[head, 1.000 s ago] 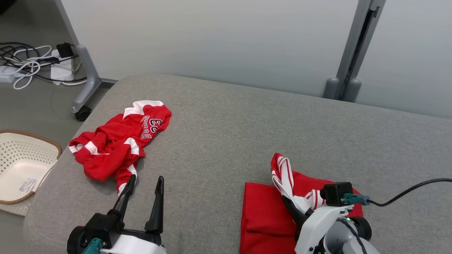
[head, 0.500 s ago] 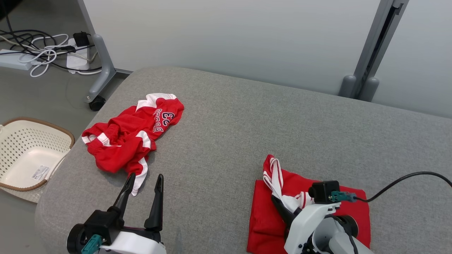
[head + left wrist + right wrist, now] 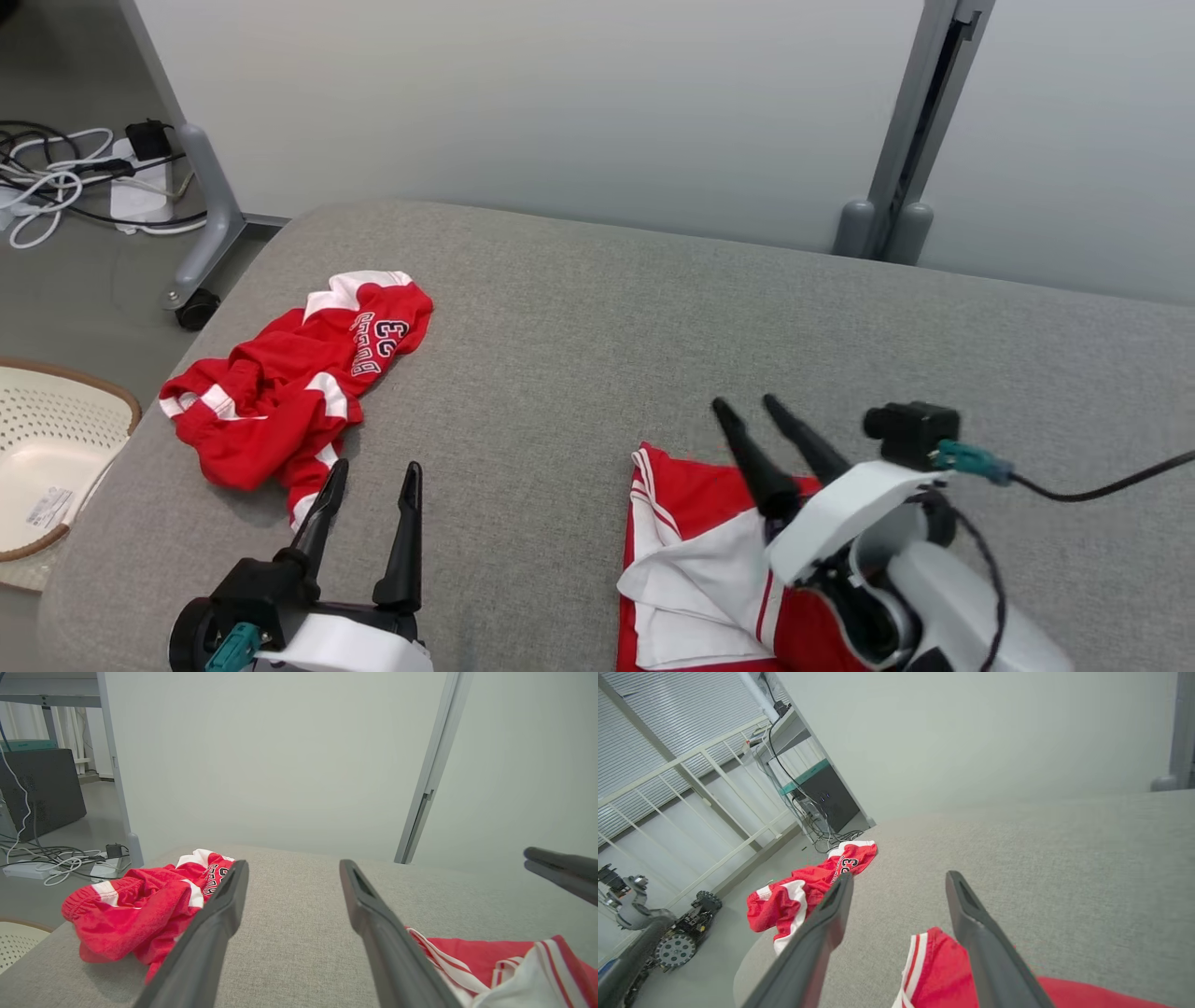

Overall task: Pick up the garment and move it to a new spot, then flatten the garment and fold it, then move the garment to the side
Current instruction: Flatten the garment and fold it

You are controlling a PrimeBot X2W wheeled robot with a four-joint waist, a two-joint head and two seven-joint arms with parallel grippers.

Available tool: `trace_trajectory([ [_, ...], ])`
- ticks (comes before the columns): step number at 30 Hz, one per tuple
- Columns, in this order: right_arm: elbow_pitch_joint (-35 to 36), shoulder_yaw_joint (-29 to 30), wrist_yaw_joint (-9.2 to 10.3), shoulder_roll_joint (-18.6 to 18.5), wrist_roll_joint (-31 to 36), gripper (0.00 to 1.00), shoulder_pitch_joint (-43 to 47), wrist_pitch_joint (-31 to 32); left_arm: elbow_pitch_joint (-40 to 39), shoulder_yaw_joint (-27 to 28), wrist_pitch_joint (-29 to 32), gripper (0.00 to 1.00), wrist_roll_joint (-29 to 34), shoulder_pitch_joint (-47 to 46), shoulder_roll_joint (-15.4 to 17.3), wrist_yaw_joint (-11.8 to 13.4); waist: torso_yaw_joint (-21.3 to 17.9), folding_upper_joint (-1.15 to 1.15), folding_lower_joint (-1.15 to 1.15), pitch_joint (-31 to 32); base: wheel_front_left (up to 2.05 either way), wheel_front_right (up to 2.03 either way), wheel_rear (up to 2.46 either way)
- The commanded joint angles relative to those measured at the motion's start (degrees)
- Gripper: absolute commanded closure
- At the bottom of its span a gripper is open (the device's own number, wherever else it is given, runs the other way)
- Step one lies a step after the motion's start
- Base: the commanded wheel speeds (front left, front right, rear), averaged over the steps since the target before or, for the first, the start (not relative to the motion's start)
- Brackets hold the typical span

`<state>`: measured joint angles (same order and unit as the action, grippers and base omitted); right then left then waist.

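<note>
Seemingly the fold is made but not tidy. The folded garment (image 3: 689, 560) lies at about five o'clock in the head view on the grey cushion (image 3: 579, 308). It is red and roughly rectangular, with a white layer turned over its near left part and uneven edges. The right gripper (image 3: 744, 402) hovers over its twelve o'clock edge, fingers parted with no cloth between them. For this piece I judge that the shift to the side is what remains, perhaps after a smoothing.

Out at nine o'clock a crumpled garment (image 3: 280, 401) lies bunched, neither flattened nor folded, so all its steps look undone. The left gripper (image 3: 375, 466), at seven o'clock, stands spread and empty, one fingertip just beside that heap's near hem. Past the cushion's nine o'clock edge sits a pale basket (image 3: 47, 439).
</note>
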<state>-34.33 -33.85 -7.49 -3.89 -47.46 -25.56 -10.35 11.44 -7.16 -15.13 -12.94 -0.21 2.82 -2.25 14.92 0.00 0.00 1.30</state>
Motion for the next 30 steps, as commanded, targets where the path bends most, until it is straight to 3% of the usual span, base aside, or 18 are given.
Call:
trace_trajectory([
  [1,0.7,1.9,-0.01,-2.3,0.9,0.0,-0.4,-0.7,-0.3,0.3,0.0,0.0,-0.2,0.4,0.2,0.3,-0.6,0.0,0.0,0.3,0.0,0.0,0.0],
  [7,1.4,10.5,-0.01,-8.0,4.1,0.0,1.7,-0.7,-0.6,0.3,0.0,0.0,-0.4,0.8,0.2,0.5,-1.2,0.0,0.0,0.6,0.0,0.0,0.0],
  [11,0.1,17.3,-0.02,-11.1,9.9,0.0,3.4,-1.9,-0.8,0.1,0.0,0.0,-0.7,0.8,0.2,0.5,-1.0,0.0,0.0,0.5,0.0,0.0,0.0],
  [16,-1.0,22.5,-0.01,-9.7,15.2,0.0,5.6,-2.3,-0.9,0.0,0.0,0.0,-0.6,0.8,0.2,0.6,-1.0,0.0,0.0,0.3,0.0,0.0,0.0],
  [17,-1.1,22.8,-0.01,-9.2,16.1,0.27,5.9,-2.0,-1.0,0.0,0.0,0.0,-0.6,0.7,0.2,0.6,-1.0,0.0,0.0,0.3,0.0,0.0,0.0],
  [19,-1.9,23.3,-0.01,-8.0,17.4,1.0,6.5,-1.1,-1.1,0.0,0.0,0.0,-0.6,0.5,0.2,0.6,-0.9,0.0,0.0,0.2,0.0,0.0,0.0],
  [24,-6.1,20.6,-0.01,-5.6,17.4,1.0,7.6,4.0,-0.9,-0.3,0.0,0.0,-0.4,-0.1,0.2,0.3,-0.3,0.0,0.0,0.0,0.0,0.0,0.0],
  [30,-9.3,16.0,-0.01,-2.8,12.5,1.0,8.3,7.5,-0.6,-0.3,0.0,0.0,-0.2,-0.3,0.2,0.0,1.2,0.0,0.0,-0.1,0.0,0.0,0.0],
])
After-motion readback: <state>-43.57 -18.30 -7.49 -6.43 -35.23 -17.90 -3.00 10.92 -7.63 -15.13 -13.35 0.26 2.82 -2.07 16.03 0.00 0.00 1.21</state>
